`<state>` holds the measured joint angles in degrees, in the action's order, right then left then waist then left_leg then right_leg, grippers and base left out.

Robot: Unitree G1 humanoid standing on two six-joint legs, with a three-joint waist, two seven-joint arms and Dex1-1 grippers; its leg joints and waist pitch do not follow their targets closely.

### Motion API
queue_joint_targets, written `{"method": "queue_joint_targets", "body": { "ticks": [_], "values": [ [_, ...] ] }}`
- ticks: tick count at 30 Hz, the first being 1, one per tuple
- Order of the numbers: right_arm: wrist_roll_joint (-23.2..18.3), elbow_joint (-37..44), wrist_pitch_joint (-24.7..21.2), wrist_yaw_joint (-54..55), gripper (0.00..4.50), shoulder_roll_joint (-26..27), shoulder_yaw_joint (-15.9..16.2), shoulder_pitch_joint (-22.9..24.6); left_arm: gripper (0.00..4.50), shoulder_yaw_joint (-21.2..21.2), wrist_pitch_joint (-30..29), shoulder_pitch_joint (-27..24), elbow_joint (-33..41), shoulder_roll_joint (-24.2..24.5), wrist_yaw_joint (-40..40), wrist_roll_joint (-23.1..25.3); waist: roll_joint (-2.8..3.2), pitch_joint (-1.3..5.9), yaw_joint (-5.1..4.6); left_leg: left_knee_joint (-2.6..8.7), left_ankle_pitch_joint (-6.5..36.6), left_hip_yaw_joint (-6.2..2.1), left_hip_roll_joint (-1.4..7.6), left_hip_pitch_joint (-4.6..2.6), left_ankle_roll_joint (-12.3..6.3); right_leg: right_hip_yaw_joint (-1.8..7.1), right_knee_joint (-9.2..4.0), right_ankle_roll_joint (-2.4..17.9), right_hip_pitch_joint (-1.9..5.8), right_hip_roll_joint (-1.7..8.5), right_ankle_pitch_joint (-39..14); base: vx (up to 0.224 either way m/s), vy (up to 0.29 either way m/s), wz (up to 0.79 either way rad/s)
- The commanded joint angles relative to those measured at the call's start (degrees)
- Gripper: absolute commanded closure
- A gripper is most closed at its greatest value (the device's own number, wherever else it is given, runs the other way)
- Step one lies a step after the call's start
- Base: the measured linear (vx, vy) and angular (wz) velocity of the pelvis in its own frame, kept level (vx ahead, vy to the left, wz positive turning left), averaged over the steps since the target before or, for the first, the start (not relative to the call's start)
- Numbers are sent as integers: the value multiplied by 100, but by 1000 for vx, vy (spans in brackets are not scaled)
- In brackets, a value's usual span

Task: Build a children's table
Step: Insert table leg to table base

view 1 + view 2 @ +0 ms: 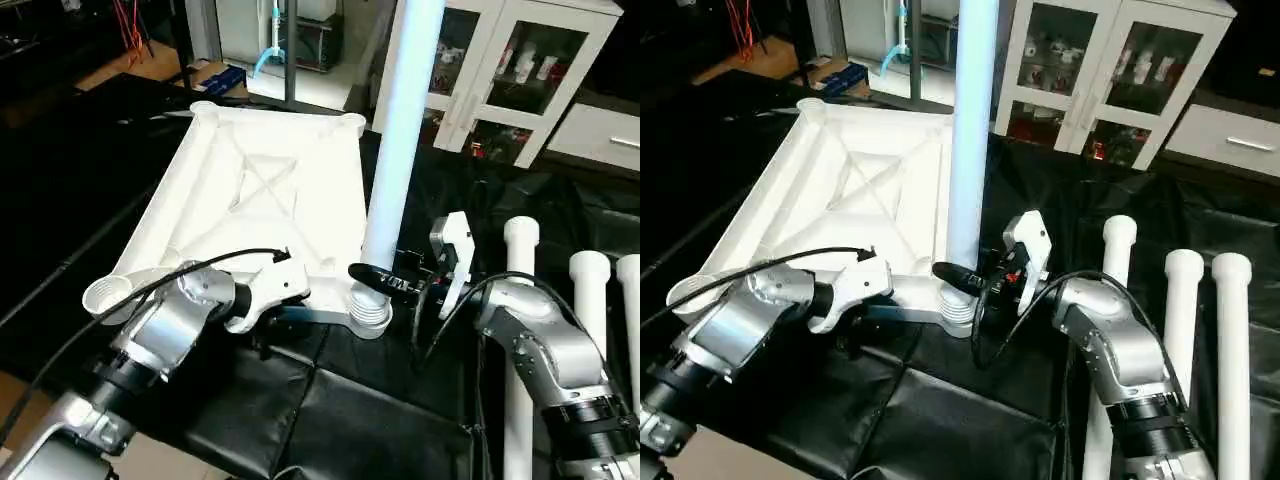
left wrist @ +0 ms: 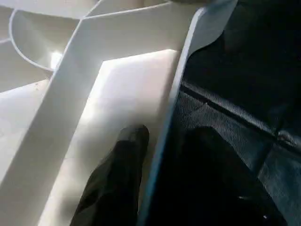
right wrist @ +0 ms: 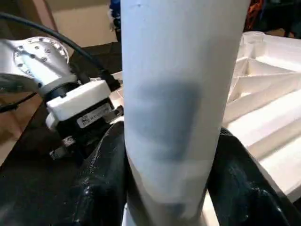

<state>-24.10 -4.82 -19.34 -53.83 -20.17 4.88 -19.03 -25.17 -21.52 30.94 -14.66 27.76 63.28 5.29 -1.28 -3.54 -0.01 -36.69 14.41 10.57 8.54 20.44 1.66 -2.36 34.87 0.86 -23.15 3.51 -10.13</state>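
Note:
The children's table lies as a white tabletop point(image 1: 260, 190) upside down on black cloth, its ribbed X-braced underside facing up. One white leg point(image 1: 400, 130) stands upright in the near right corner socket point(image 1: 370, 318). My right gripper point(image 3: 171, 155) is shut on this leg just above the socket, a black finger point(image 3: 101, 179) on each side of the tube. My left gripper point(image 2: 162, 136) is at the tabletop's near edge, open. One finger point(image 2: 117, 179) lies inside the rim and the other outside it.
Three loose white legs point(image 1: 1118, 250) point(image 1: 1183, 300) point(image 1: 1230, 320) lie side by side on the black cloth point(image 1: 330, 400) to the right of my right arm. A white glass-door cabinet point(image 1: 520, 70) stands behind. The cloth's front edge runs close under my forearms.

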Motion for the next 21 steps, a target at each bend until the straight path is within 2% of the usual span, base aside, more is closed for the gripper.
{"method": "queue_joint_targets", "body": {
  "ticks": [1,7,8,9,11,13,14,16,21],
  "values": [
    [11,101,86,-42,265,-83,-131,5,272,27,175,207,-170,-25,63,-45,90,368,15,550,408,-193,488,-46,-220,313,-318,1787,287,539,-418,0,0,0],
    [1,224,58,31,265,-79,-124,81,272,36,251,361,-406,-40,86,-11,106,361,37,549,465,-193,502,-63,-180,312,-328,1773,285,543,-604,0,0,0],
    [-2,237,52,34,265,-79,-123,87,243,41,256,367,-415,-41,101,-17,111,365,33,549,402,-197,503,-57,-184,308,-313,1789,292,540,-492,0,0,0],
    [-5,255,48,34,265,-89,-124,99,243,84,276,409,-467,-71,100,-50,132,366,32,549,382,-199,503,-57,-186,307,-304,1801,292,538,-441,0,0,0],
    [12,274,54,51,265,-112,-124,112,236,89,443,508,-610,-84,130,-53,133,372,21,539,350,-187,491,-58,-212,304,-305,1836,297,532,-337,0,0,0],
    [11,290,50,63,265,-127,-123,114,211,44,667,569,-758,-70,168,-9,141,374,24,532,345,-186,483,-55,-235,306,-308,1840,304,531,-310,0,0,0],
    [3,316,41,69,265,-140,-125,123,211,-17,819,612,-874,-44,240,33,185,376,33,535,354,-192,490,-68,-227,303,-299,1845,301,532,-284,0,0,0],
    [-7,361,25,73,265,-161,-136,147,211,-111,975,666,-996,6,365,89,152,377,23,533,364,-185,491,-65,-241,308,-301,1843,310,534,-261,0,0,0],
    [-11,441,6,81,265,-199,-150,204,211,-230,1179,787,-1296,52,593,151,197,382,28,527,357,-183,492,-64,-232,311,-295,1869,315,542,-265,0,0,0]
  ]
}}
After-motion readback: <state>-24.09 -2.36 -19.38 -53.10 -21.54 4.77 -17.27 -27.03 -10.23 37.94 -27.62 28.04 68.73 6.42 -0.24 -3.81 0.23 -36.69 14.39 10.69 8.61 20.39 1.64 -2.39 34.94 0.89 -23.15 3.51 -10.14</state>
